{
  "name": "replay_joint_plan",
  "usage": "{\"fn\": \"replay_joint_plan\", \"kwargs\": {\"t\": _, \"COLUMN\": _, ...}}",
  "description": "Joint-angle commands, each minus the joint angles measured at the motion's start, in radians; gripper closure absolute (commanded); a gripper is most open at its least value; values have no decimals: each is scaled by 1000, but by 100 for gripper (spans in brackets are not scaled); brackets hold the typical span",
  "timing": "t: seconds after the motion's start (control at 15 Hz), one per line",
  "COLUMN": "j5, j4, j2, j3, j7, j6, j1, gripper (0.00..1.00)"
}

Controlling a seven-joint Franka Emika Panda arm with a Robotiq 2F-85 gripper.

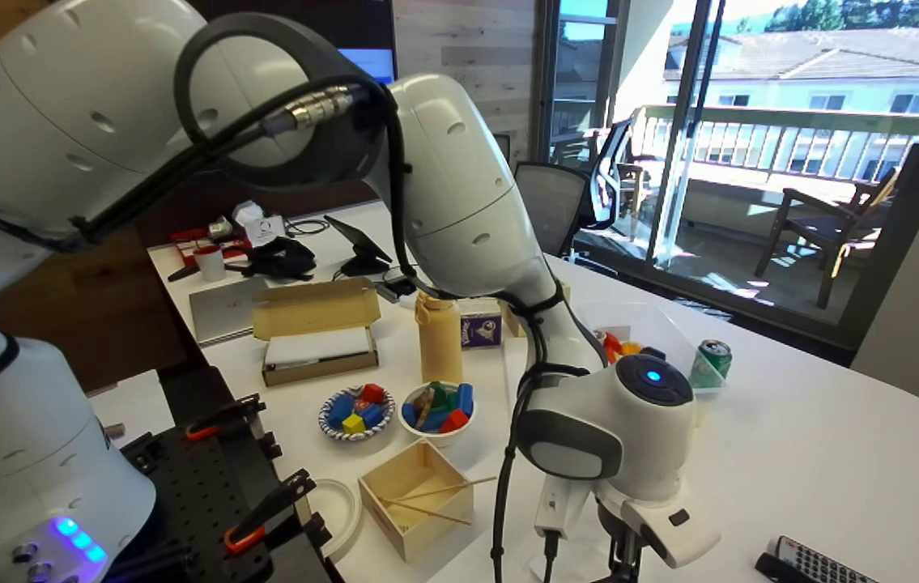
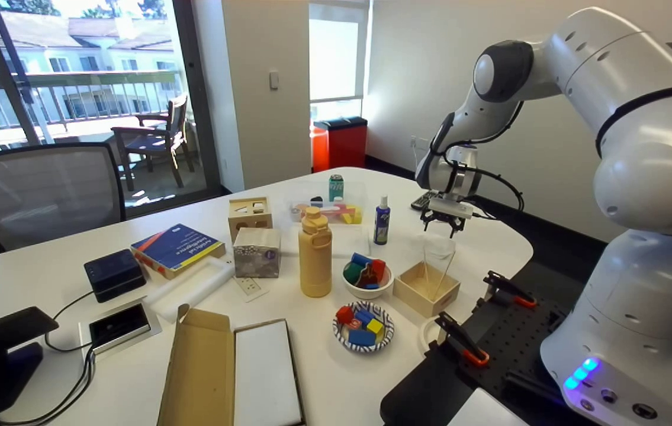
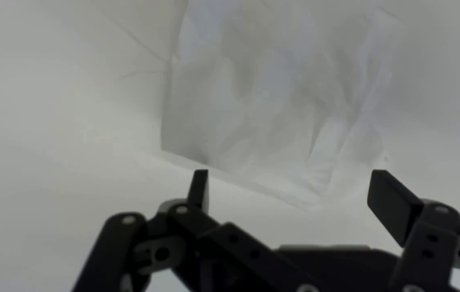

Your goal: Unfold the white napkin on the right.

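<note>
The white napkin point(image 3: 270, 109) lies rumpled on the white table in the wrist view, with creases and a folded edge toward my gripper. It also shows in an exterior view point(image 2: 439, 244) behind the wooden box. My gripper point(image 3: 289, 174) is open and empty, its two fingers wide apart. In the wrist view the near edge of the napkin lies ahead of and between the fingertips. In an exterior view my gripper point(image 2: 440, 229) hangs above the table, close over the napkin. In an exterior view my gripper point(image 1: 625, 559) is partly cut off by the lower edge.
A wooden box point(image 2: 421, 297) with thin sticks standing out of it is close to the napkin. A blue spray bottle point(image 2: 382, 222) stands nearby, and a remote point(image 1: 819, 560) lies on the table. A bowl of blocks point(image 2: 368, 291) and a yellow bottle point(image 2: 315, 260) stand farther off.
</note>
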Motion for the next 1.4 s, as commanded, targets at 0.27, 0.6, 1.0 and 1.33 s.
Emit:
{"fn": "replay_joint_plan", "kwargs": {"t": 0.27, "j5": -64, "j4": 73, "j2": 66, "j3": -15, "j7": 124, "j6": -71, "j1": 16, "gripper": 26}}
{"fn": "replay_joint_plan", "kwargs": {"t": 0.6, "j5": -70, "j4": 86, "j2": 70, "j3": -18, "j7": 137, "j6": -77, "j1": 19, "gripper": 64}}
{"fn": "replay_joint_plan", "kwargs": {"t": 1.0, "j5": -64, "j4": 81, "j2": 36, "j3": -15, "j7": 141, "j6": -75, "j1": 18, "gripper": 100}}
{"fn": "replay_joint_plan", "kwargs": {"t": 1.33, "j5": -43, "j4": 43, "j2": -13, "j3": 20, "j7": 104, "j6": -10, "j1": -6, "gripper": 99}}
